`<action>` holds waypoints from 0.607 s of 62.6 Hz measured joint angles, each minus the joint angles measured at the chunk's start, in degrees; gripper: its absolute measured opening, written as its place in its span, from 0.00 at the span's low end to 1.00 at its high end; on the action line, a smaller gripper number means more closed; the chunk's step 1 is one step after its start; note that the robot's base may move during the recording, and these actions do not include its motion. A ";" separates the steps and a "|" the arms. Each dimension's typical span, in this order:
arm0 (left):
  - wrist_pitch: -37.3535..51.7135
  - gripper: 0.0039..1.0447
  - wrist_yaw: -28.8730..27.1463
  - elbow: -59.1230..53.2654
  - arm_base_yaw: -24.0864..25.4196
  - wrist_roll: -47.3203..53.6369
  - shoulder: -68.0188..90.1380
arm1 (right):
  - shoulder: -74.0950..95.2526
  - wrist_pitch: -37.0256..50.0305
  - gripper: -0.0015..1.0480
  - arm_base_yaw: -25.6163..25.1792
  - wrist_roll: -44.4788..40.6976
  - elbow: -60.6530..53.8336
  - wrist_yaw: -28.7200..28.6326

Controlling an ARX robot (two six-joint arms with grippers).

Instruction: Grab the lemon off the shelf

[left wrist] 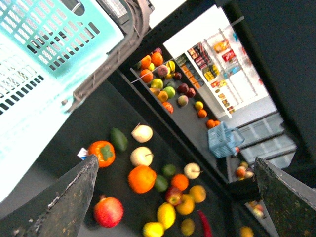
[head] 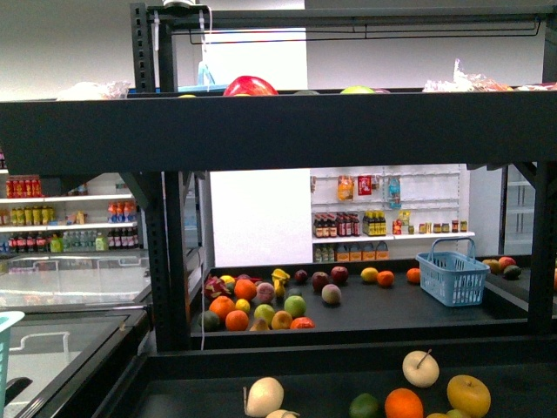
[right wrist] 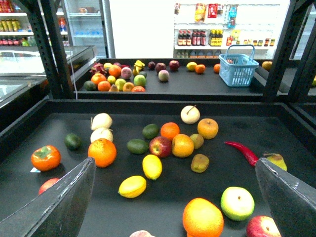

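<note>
Two yellow lemons lie side by side on the near tray of the black shelf (right wrist: 158,203): one lemon (right wrist: 152,166) further in, the other lemon (right wrist: 132,186) closer to me. My right gripper (right wrist: 174,163) hovers open above that tray, its fingers (right wrist: 69,202) wide apart on either side of the fruit, touching nothing. The left gripper (left wrist: 176,159) is open too, high over the same tray (left wrist: 118,170), where both lemons (left wrist: 166,215) show low between its fingers. Neither gripper appears in the front view, which shows the shelf (head: 278,131) but no lemon I can pick out.
Around the lemons lie oranges (right wrist: 102,152), an apple (right wrist: 160,146), limes, a red chili (right wrist: 243,151), a green apple (right wrist: 237,203) and a persimmon (right wrist: 45,157). A teal basket (left wrist: 49,39) hangs close to the left wrist. A blue basket (head: 452,277) stands on the far tray.
</note>
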 joint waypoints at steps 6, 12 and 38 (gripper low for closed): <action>3.32 0.92 2.60 7.45 3.61 -8.92 12.28 | 0.00 0.00 0.93 0.00 0.00 0.00 0.00; 5.70 0.92 3.37 13.68 5.16 -15.15 21.70 | 0.00 0.00 0.93 0.00 0.00 0.00 0.00; 13.42 0.92 2.38 36.13 5.38 -25.70 48.63 | 0.00 0.00 0.93 0.00 0.00 0.00 0.00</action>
